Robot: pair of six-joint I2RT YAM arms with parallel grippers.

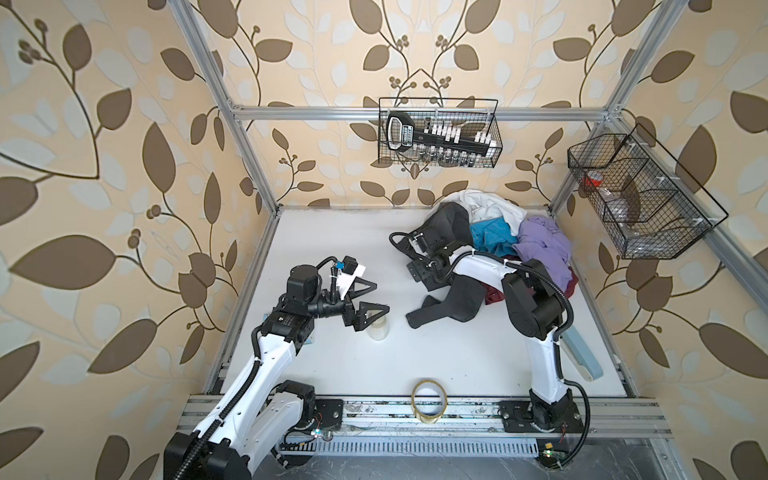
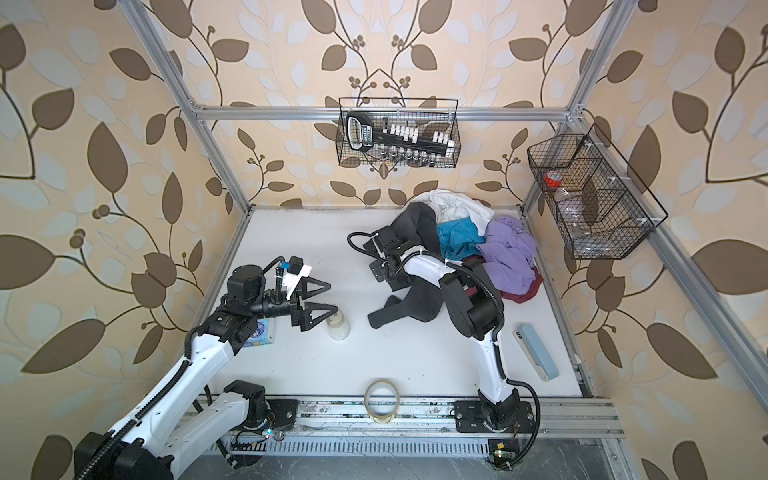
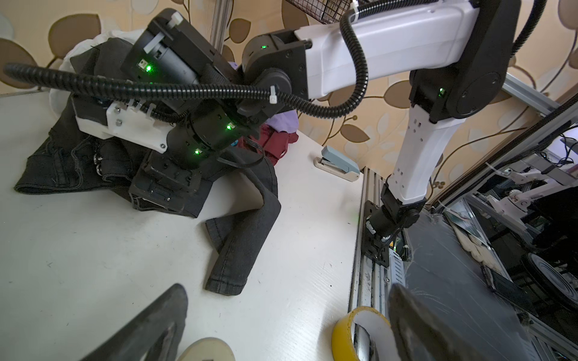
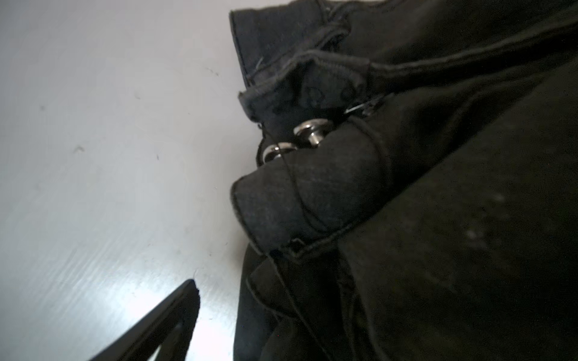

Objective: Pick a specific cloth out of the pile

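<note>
- Right gripper [image 3: 167, 197]: one finger [image 4: 184, 300] shows, bare, above the table [image 1: 332, 249]. Its mate is lost in dark denim. I read them as apart, gripping nothing.
- Trousers [image 1: 449, 307]: right of centre, waistband under that gripper, one leg trailing near, the far part touching the pile [image 1: 540, 245].
- Left gripper [image 1: 382, 297]: fingers apart, empty, over the bottle [image 1: 379, 330].
- Status: I judge the trousers partly drawn out; full separation remains.

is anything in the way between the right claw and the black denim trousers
Nothing visible: the right claw is at the buttoned waistband of the charcoal-black denim trousers, its one visible finger over bare white table beside them.
</note>
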